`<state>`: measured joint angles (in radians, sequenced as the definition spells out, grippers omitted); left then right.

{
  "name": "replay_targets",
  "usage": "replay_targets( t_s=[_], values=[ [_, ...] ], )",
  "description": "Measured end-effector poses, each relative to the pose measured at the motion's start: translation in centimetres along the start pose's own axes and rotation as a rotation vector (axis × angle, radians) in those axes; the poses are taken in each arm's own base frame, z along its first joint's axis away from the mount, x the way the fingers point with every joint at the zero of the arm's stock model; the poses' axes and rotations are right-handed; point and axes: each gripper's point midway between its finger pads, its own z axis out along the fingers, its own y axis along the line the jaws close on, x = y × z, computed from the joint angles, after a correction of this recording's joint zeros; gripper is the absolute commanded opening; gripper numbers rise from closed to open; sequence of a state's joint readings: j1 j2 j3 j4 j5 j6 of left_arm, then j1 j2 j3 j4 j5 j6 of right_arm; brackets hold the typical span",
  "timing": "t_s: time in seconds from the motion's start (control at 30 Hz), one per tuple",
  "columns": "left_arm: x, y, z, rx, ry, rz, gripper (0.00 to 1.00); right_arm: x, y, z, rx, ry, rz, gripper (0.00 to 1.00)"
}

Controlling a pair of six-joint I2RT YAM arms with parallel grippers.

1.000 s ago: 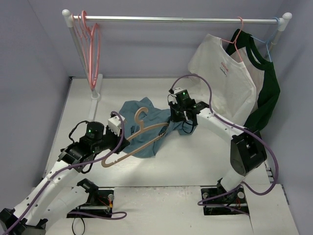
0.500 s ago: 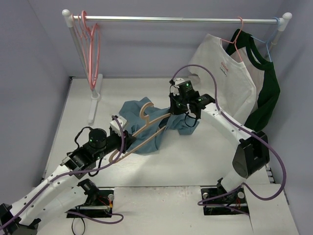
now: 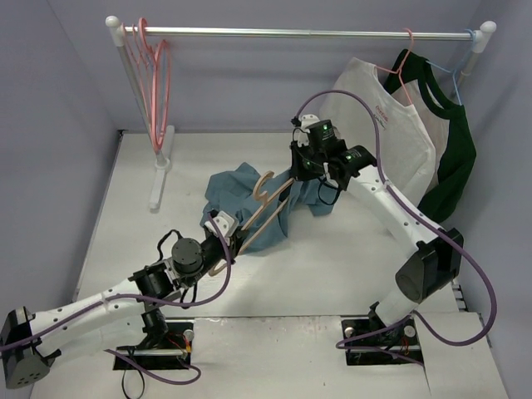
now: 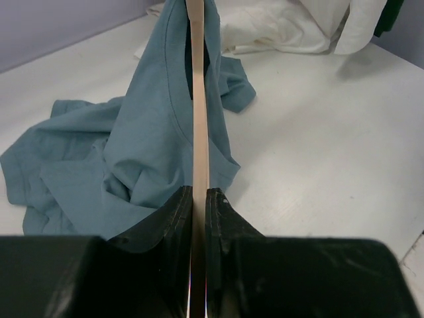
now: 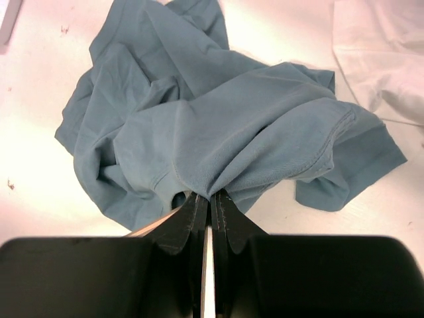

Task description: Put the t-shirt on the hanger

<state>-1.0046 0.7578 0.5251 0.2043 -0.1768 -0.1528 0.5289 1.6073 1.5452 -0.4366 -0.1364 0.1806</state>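
Clamping state, left claw (image 3: 223, 239) (image 4: 199, 193): the jaws are narrow and closed on the lower end of the thin tan wood-coloured hanger (image 3: 268, 204) (image 4: 197, 99). The fingers press on both flat faces of the bar.
Right claw (image 3: 299, 183) (image 5: 211, 197): the jaws are nearly closed, pinching a gathered fold of the plain dusty teal-blue cloth t-shirt (image 3: 237, 184) (image 4: 142, 149) (image 5: 218, 119). The fold is held up off the desk (image 3: 349, 249).
Hanger position: tilted, rising from the left claw toward the right claw. Its curved hook shows above the cloth. Its far arm runs into the t-shirt near the right claw.
T-shirt position: around the middle of the desk. The part toward the left edge lies crumpled on the surface. The part toward the right edge is lifted and drapes along the hanger, and one sleeve hangs below the right claw.
Far edge: a metal clothes rail (image 3: 291, 33) carries pink hangers (image 3: 155, 75) near the far left corner.
Far right corner: a white t-shirt with small red print (image 3: 378, 145) and a dark green and white shirt (image 3: 455, 158) hang on the rail.
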Motion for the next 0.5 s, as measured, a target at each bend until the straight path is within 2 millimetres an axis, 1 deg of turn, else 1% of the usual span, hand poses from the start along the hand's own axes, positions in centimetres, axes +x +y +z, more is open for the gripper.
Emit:
replay_targets(
  t_s=[0.17, 0.4, 0.5],
  values=[
    [-0.9, -0.3, 0.8, -0.040, -0.050, 0.037, 0.00, -1.7, 0.1, -1.0, 0.009, -0.037, -0.001, 0.04],
    [-1.9, -0.1, 2.5, -0.089, -0.107, 0.060, 0.00, -3.7, 0.6, -2.4, 0.002, -0.081, -0.002, 0.02],
    [-2.9, -0.3, 3.3, -0.094, -0.126, 0.071, 0.00, -4.7, 0.8, -3.2, -0.001, -0.100, -0.003, 0.02]
  ],
)
